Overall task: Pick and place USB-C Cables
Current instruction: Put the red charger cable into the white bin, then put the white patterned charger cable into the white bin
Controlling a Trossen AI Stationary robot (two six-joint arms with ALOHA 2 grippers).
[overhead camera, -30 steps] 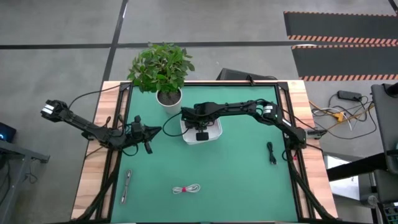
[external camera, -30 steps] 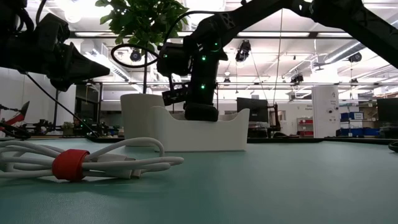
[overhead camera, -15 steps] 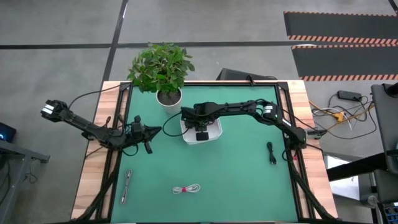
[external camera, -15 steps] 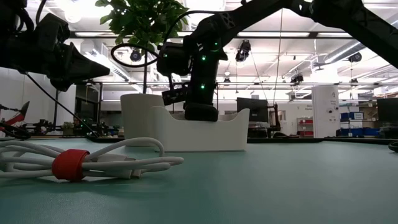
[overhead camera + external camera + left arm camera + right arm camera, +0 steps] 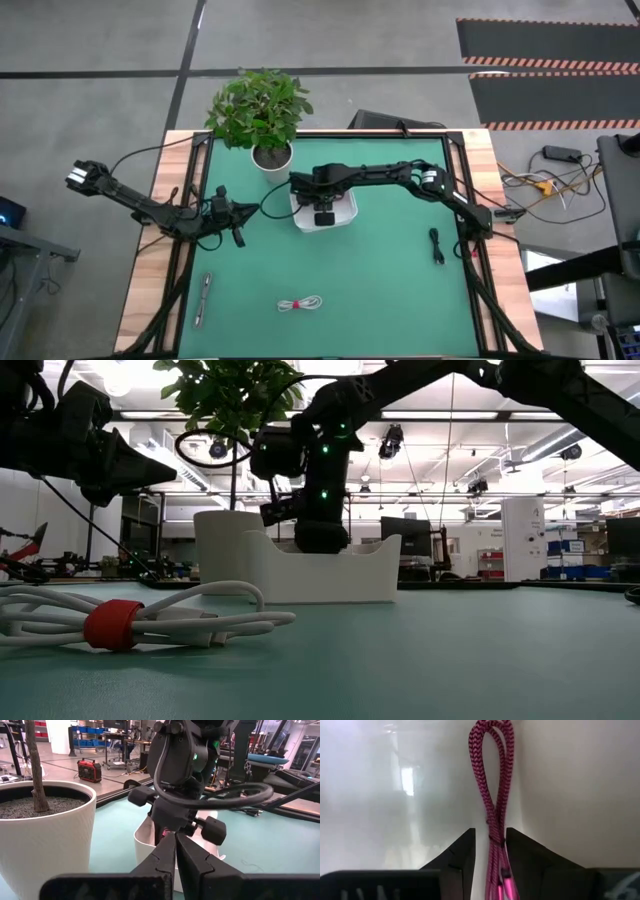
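Note:
My right gripper (image 5: 324,217) reaches down into the white bin (image 5: 346,203), which also shows in the low view (image 5: 320,582). In the right wrist view a dark red braided cable (image 5: 495,780) runs between its fingers. The white cable with a red tie (image 5: 300,303) lies on the mat near the near edge, close to the low camera (image 5: 112,624). The silver-grey cable (image 5: 203,297) lies near the near-left corner. My left gripper (image 5: 236,218) is shut and hovers left of the bin, its fingertips together in its wrist view (image 5: 175,845). My right gripper is part open around the dark red cable bundle at a stretch near its plug end (image 5: 496,851), which sits between the two fingers. It comes from above, pointing down into the bin. The cable runs along the fingers, and its looped end (image 5: 492,732) reaches past the fingertips against the bin's white inside.
A potted plant (image 5: 260,108) in a white pot stands just behind and to the left of the bin. A thin black cable (image 5: 437,245) lies near the mat's right edge. Green mat stretches open between the bin and the near edge.

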